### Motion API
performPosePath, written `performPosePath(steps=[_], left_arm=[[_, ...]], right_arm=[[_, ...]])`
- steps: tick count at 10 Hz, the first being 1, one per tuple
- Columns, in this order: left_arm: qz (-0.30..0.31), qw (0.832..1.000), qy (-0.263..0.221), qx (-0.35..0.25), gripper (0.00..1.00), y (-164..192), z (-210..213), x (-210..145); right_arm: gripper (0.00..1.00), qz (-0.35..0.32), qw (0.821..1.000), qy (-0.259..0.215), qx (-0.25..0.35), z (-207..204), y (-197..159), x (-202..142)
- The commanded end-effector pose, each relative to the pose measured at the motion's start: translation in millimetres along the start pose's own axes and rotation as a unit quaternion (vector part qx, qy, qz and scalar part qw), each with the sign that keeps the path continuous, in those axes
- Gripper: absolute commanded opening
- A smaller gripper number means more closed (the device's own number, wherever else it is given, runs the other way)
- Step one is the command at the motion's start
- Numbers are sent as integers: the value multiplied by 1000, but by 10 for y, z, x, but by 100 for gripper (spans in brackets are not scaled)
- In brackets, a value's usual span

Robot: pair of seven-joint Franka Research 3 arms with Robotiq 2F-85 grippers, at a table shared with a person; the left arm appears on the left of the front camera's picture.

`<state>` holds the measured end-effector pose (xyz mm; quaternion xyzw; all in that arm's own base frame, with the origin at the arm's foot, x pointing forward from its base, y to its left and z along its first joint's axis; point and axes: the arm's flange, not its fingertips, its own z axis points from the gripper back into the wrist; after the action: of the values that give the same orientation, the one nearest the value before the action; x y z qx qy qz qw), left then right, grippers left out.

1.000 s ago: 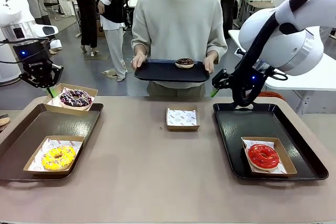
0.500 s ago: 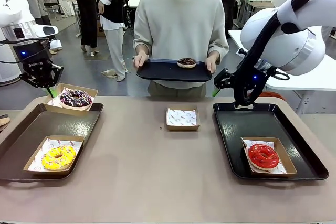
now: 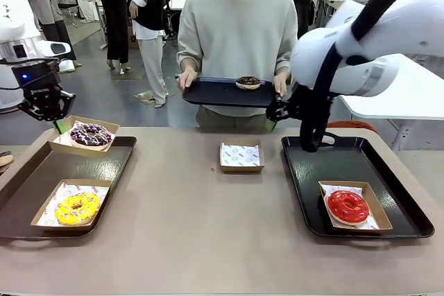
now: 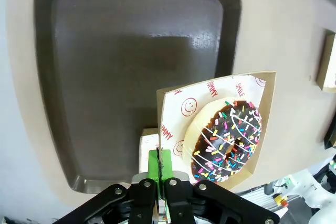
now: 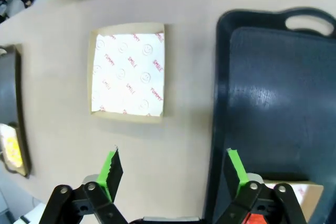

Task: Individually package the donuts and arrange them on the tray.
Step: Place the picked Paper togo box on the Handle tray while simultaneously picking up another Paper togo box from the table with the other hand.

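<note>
In the front view my left gripper (image 3: 55, 124) is shut on the left edge of a cardboard box (image 3: 68, 141) with the dark purple sprinkled donut (image 3: 89, 134), held over the far end of the left tray (image 3: 104, 164). In the left wrist view my left gripper (image 4: 161, 162) pinches the box (image 4: 173, 108) under that donut (image 4: 227, 141). A yellow donut (image 3: 76, 207) lies boxed on the left tray. A red donut (image 3: 347, 206) lies boxed on the right tray (image 3: 312, 171). My right gripper (image 3: 275, 114) (image 5: 173, 169) hangs open above the table, between an empty box (image 3: 241, 156) (image 5: 128, 72) and the right tray (image 5: 278, 103).
At the far side a person holds a black tray (image 3: 215, 95) at waist height, with a chocolate sprinkled donut (image 3: 248, 82) on it. The left tray (image 4: 131, 66) lies bare below the held box. Open table stretches across the middle and the front.
My left gripper has carried the boxed purple donut a little to the left. My right arm has swung left towards the table's middle. The person's tray has drifted slightly right.
</note>
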<state>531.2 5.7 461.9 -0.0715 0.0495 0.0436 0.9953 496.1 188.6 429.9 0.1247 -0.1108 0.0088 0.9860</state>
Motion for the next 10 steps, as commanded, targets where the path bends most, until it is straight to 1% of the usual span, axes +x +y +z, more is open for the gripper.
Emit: performPosePath(steps=[1,3,4,6,8,10], left_arm=[[-2,1000,-12,7,1,260,-1,38],[4,1000,-10,2,1,471,-112,61],[9,1000,-7,2,1,565,-189,63],[10,1000,-4,-1,1,697,-291,49],[3,1000,-5,3,1,779,-374,64],[5,1000,-13,-4,1,820,-405,114]], right_arm=[[100,-4,1000,-5,-28,-277,228,198],[100,4,999,-19,-47,-568,334,273],[100,7,997,-31,-69,-723,364,328],[100,6,995,-36,-96,-976,400,439],[100,11,994,-28,-102,-1206,467,479],[100,13,995,-20,-93,-1360,502,489]])
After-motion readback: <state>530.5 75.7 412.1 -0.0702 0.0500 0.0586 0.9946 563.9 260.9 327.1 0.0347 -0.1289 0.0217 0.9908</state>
